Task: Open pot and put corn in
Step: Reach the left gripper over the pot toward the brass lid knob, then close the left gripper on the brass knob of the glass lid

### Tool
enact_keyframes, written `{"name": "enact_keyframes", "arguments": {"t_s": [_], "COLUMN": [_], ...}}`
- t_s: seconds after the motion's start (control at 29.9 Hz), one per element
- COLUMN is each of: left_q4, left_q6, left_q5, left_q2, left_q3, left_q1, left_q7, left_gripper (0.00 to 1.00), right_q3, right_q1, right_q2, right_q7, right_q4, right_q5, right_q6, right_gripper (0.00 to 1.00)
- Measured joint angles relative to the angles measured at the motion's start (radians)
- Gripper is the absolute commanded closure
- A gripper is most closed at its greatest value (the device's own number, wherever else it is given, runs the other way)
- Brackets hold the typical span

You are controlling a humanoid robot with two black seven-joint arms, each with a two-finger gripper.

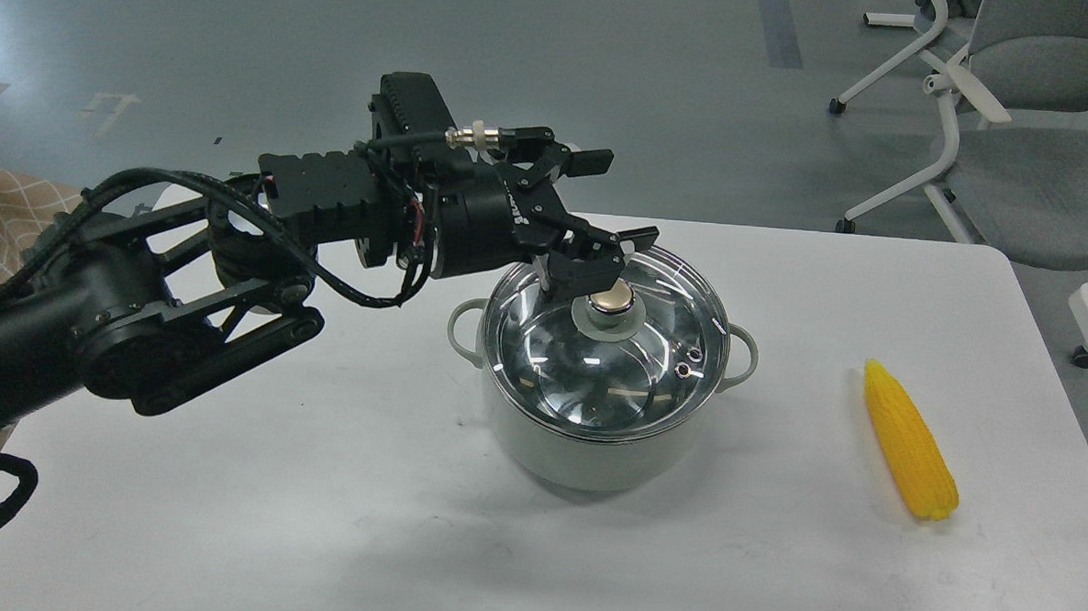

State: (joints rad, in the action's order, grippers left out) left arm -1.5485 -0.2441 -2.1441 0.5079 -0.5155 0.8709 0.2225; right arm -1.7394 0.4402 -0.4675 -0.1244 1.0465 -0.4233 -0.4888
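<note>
The pot (594, 418), pale grey-green with a small loop handle on each side, stood at the centre of the frame on the white table (314, 516), and its glass lid (615, 355) was still seated on the rim, the brass-coloured knob (610, 299) upright in the middle. By that, the task was at its first step: the pot had yet to be opened. The left gripper (592, 257), reaching in from the left of the frame at the end of the black arm, hung above and to the upper left of the knob with its fingers spread apart; one dark finger (584, 272) was still well above the knob, not touching it, while the other reached out behind it. It held nothing and was released, not clamped. The next move, as I judged it, called for settling the fingers around the knob, one to each side, closing firmly, then lifting the lid straight up and setting it down on bare table clear of the pot. The corn (908, 441) lay on the table at the right of the frame, well apart from the pot, its tapered end pointing toward the upper edge. The right gripper was not in view. Beyond the table, at the upper right, stood a grey office chair (1001, 133).
</note>
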Motion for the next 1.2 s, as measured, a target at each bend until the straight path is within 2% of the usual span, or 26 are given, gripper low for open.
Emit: {"name": "enact_keyframes", "arguments": {"t_s": [0.3, 0.64, 0.77, 0.84, 1.2], "left_q4": [0.032, 0.136, 0.164, 0.175, 0.214], "left_q6": [0.092, 0.110, 0.112, 0.117, 0.153], "left_q5": [-0.021, -0.013, -0.010, -0.009, -0.007], "left_q2": [-0.017, -0.092, -0.102, -0.103, -0.102], "left_q3": [0.111, 0.117, 0.117, 0.117, 0.118], "left_q1": [-0.018, -0.035, -0.046, -0.052, -0.077], "left_q7": [0.014, 0.014, 0.014, 0.014, 0.017], "left_gripper": [0.16, 0.16, 0.33, 0.38, 0.38], "right_q3": [-0.010, -0.013, -0.019, -0.020, -0.020], "right_q1": [-0.001, -0.001, -0.001, -0.001, -0.005], "right_q2": [-0.006, -0.010, -0.016, -0.017, -0.017], "right_q7": [0.000, 0.000, 0.000, 0.000, 0.000], "right_q4": [-0.002, 0.001, 0.001, 0.001, 0.000], "right_q5": [0.000, 0.001, 0.001, 0.001, 0.000], "right_q6": [0.000, 0.000, 0.000, 0.000, 0.000], "right_gripper": [0.00, 0.00, 0.00, 0.00, 0.00]}}
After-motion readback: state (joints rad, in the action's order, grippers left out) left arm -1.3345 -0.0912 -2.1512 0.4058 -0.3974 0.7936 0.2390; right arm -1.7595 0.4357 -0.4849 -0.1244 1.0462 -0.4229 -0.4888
